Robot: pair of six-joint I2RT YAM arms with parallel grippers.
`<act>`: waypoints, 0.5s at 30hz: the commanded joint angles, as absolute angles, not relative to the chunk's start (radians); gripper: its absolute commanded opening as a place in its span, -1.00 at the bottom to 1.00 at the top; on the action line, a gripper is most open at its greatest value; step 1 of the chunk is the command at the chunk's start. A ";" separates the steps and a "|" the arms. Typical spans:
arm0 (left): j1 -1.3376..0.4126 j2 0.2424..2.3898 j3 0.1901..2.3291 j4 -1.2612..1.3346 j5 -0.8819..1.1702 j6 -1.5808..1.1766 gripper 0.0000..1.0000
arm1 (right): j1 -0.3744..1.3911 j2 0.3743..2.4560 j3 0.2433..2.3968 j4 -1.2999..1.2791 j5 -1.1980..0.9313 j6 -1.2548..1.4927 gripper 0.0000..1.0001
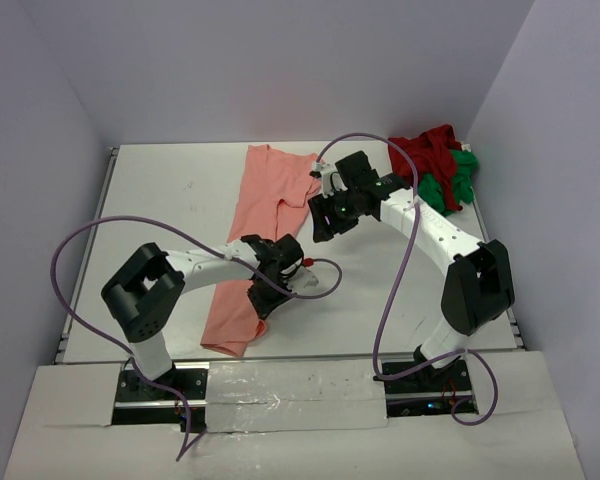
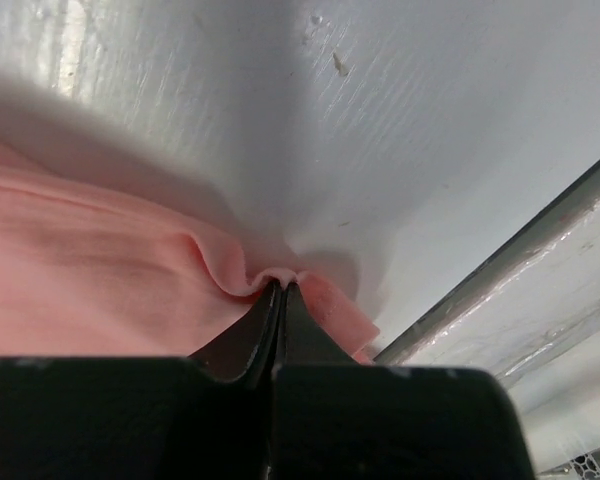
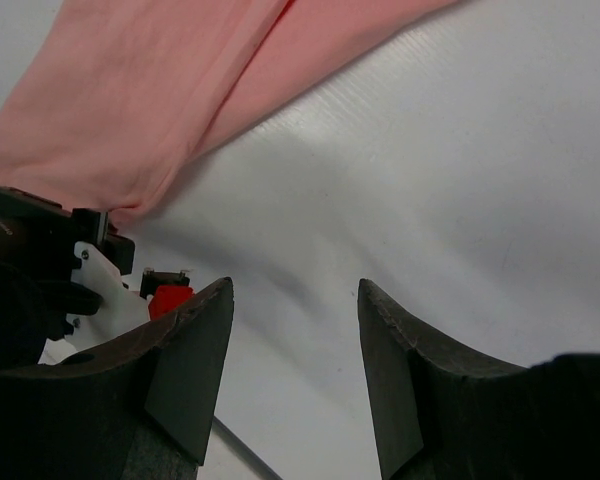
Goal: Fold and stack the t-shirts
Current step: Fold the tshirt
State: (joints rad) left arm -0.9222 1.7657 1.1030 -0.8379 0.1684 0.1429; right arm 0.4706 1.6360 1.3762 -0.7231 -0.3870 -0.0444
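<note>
Pinching salmon-pink t-shirt (image 2: 100, 290), left end effector (image 2: 282, 288)

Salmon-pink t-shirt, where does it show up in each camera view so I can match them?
Top external: salmon-pink t-shirt, a long strip running from upper centre to lower left.
Left wrist: lower left, a fold pinched in the shut left claw.
Right wrist: across the top, mostly left.
Shared landmark: the left claw at the shirt's edge, seen in all three views.

Pale lavender walls (image 1: 280, 60) enclose a white worktop (image 1: 170, 200) on three sides, evenly and softly lit.
</note>
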 commanded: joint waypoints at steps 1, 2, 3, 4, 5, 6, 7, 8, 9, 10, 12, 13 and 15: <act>-0.927 1.723 1.167 -0.911 0.114 0.156 -1.00 | 0.465 1.592 1.407 -0.730 -0.403 -0.058 0.21; -0.925 1.718 1.175 -0.922 0.094 0.155 -1.00 | 0.465 1.592 1.407 -0.730 -0.403 -0.060 0.21; -0.923 1.712 1.190 -0.933 0.092 0.156 -1.00 | 0.465 1.592 1.407 -0.732 -0.403 -0.058 0.21; -0.922 1.704 1.196 -0.954 0.091 0.158 -1.00 | 0.463 1.594 1.408 -0.730 -0.403 -0.058 0.21; -0.919 1.692 1.204 -0.963 0.084 0.156 -1.00 | 0.465 1.595 1.408 -0.732 -0.403 -0.060 0.21; -0.919 1.687 1.216 -0.975 0.081 0.158 -1.00 | 0.465 1.595 1.408 -0.732 -0.403 -0.060 0.21; -0.919 1.684 1.221 -0.989 0.080 0.161 -1.00 | 0.463 1.597 1.410 -0.732 -0.403 -0.060 0.21; -0.917 1.677 1.226 -1.012 0.075 0.160 -1.00 | 0.465 1.597 1.408 -0.732 -0.402 -0.060 0.21; -0.916 1.669 1.224 -1.018 0.072 0.163 -1.00 | 0.463 1.601 1.410 -0.732 -0.402 -0.060 0.21; -0.916 1.658 1.223 -1.031 0.072 0.167 -1.00 | 0.463 1.603 1.411 -0.735 -0.400 -0.060 0.21; -0.914 1.651 1.210 -1.060 0.057 0.172 -1.00 | 0.463 1.601 1.410 -0.736 -0.402 -0.061 0.21; -0.914 1.640 1.206 -1.074 0.058 0.176 -1.00 | 0.465 1.601 1.411 -0.736 -0.403 -0.060 0.21; -0.916 1.629 1.181 -1.095 0.058 0.176 -1.00 | 0.463 1.600 1.411 -0.736 -0.403 -0.060 0.21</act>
State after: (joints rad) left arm -0.9192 1.6760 1.1862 -1.0176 0.0780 0.1589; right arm 0.4706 1.6363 1.3762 -0.7269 -0.3874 -0.0467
